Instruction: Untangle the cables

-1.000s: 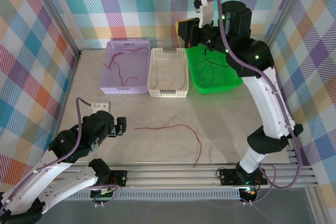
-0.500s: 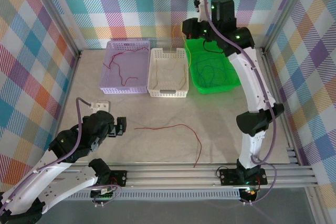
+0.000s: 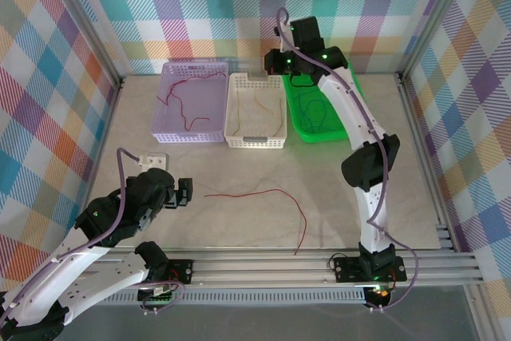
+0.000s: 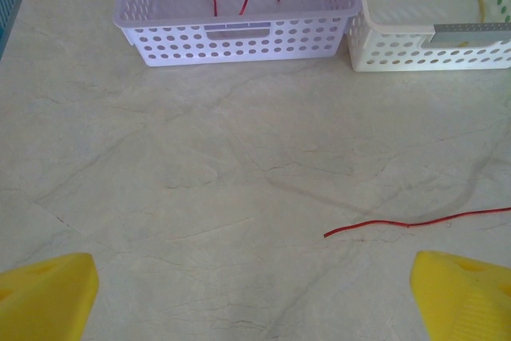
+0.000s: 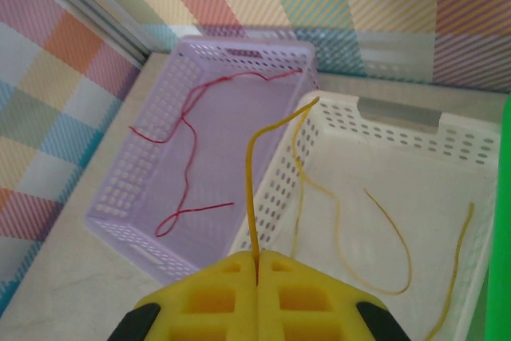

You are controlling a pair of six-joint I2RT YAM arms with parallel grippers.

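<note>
Right jaws fully closed, gripping yellow wire (image 5: 250, 189) above far end of white basket (image 3: 255, 142), at worktop's far edge. Risk: releasing here, springy wire flopping into purple basket among red wires (image 5: 185, 129). Left jaws gaping wide, holding nothing, near-left corner.

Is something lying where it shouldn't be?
Yes. One red wire lies loose on the table, outside any basket. The other red wires are in the purple basket.

Red cable (image 4: 375, 223), yellow cable (image 5: 250, 173), lilac basket (image 4: 235, 37)
</note>
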